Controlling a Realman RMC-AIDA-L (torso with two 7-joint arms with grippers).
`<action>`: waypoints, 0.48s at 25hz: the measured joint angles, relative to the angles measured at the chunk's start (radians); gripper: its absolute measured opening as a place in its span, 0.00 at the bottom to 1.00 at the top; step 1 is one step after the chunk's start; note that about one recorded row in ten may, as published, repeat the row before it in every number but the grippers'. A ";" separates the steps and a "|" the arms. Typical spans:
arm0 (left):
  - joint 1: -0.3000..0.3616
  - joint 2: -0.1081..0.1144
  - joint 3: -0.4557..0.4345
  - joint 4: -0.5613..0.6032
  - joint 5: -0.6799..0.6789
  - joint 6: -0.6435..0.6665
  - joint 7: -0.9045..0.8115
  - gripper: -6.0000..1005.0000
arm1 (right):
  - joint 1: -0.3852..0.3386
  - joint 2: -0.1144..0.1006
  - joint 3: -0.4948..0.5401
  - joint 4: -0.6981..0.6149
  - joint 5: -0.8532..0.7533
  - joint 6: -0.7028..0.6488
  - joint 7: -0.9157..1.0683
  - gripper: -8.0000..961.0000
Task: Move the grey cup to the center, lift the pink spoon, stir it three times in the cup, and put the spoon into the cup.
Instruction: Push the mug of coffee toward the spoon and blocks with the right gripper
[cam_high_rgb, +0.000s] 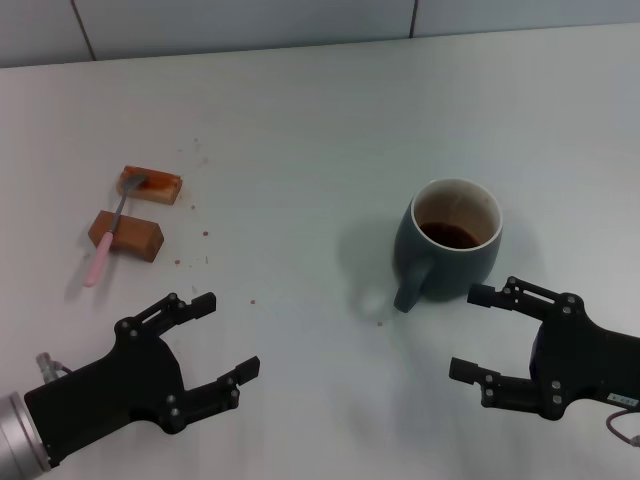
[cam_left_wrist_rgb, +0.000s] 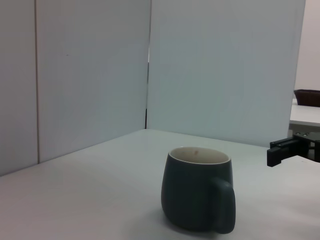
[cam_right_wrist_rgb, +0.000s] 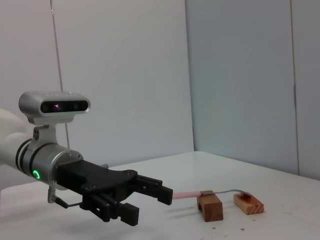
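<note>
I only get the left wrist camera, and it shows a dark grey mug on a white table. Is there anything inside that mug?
Observer: Yes. The head view shows the rounded dark grey-blue ceramic cup has a brown pool at the bottom.
Operator: Is there a spoon anywhere?
Observer: The slim pink-handled spoon rests across two brown rectangular blocks, far to the robot's left of the cup.
Operator: Is a hand holding it?
Observer: No. The left gripper is open and empty, nearer the robot than the spoon. The right gripper is open beside the cup.
</note>
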 joint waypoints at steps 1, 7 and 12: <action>0.000 0.000 0.001 0.000 0.000 0.000 0.002 0.84 | -0.001 0.000 0.000 -0.001 0.000 0.000 0.000 0.85; 0.000 0.000 0.004 0.000 -0.008 0.000 0.008 0.84 | -0.006 0.000 0.000 -0.001 0.000 -0.002 -0.011 0.85; 0.000 0.000 0.006 0.000 -0.014 0.001 0.011 0.84 | -0.006 0.000 0.000 0.000 0.000 -0.012 -0.011 0.85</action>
